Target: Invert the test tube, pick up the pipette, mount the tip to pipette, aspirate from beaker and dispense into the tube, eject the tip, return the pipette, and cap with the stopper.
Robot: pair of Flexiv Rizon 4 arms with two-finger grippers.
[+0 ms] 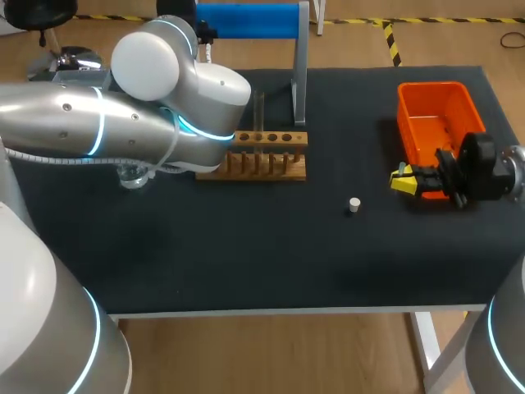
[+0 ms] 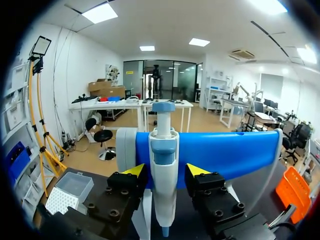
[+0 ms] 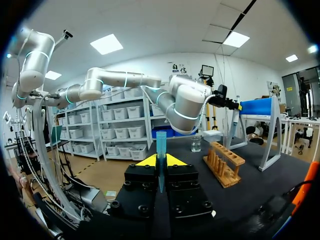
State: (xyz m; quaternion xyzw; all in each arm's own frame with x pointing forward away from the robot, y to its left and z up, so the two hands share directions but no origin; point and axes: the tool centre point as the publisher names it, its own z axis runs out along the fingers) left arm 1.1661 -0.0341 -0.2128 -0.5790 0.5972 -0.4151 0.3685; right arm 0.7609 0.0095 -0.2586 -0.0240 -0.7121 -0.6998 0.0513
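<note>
my left gripper (image 2: 166,171): jaws apart, flanking pipette (image 2: 164,147) behind rack (image 1: 262,156) | my right gripper (image 3: 161,162): clamped on blue tip (image 3: 161,142), right of rack

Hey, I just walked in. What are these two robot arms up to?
The left arm's tool is at the pipette hanging on the blue stand. It has one finger on each side and is open, not gripping yet. The right arm's tool is shut on a blue pipette tip, held upright near the orange bin. The wooden test tube rack stands mid-table, and a small white stopper lies loose on the table.
</note>
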